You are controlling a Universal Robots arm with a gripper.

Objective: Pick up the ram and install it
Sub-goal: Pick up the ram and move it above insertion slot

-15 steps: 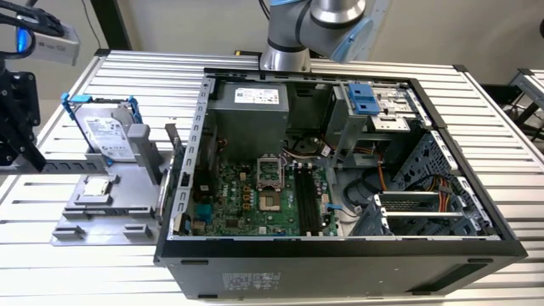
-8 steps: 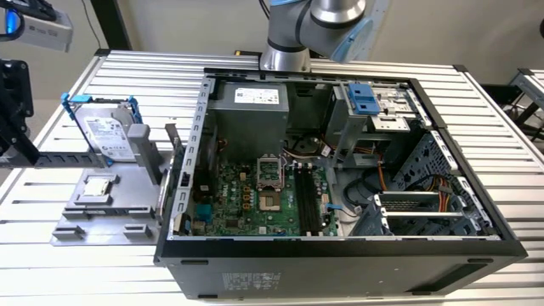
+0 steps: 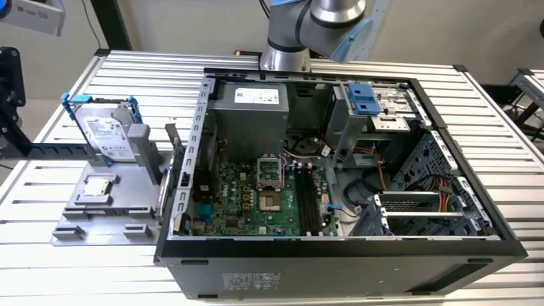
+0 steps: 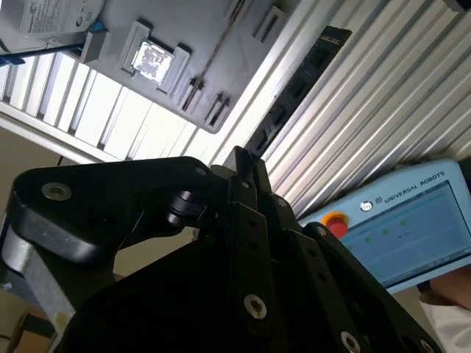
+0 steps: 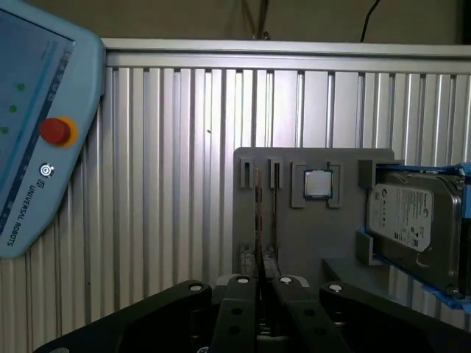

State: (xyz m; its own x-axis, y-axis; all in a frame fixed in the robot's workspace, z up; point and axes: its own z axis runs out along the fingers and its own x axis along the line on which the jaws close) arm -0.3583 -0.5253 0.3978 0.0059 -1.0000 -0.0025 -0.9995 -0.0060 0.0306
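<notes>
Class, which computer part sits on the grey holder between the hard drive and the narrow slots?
The small square silver processor chip sits there, in its own recess; this shows in both wrist views.

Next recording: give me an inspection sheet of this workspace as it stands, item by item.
Surface: slatted aluminium table, carrying an open computer case and a grey fixture.
Job's things: the ram is held in the gripper, already picked up.
Clutter: hard drive with blue bracket and processor chip on the fixture; teach pendant beside the table.
Grippers: the tool is closed on the ram's edge in the first wrist view.
Cables: wire bundles inside the case.
Surroundings: another slatted table at the exterior view's right.
</notes>
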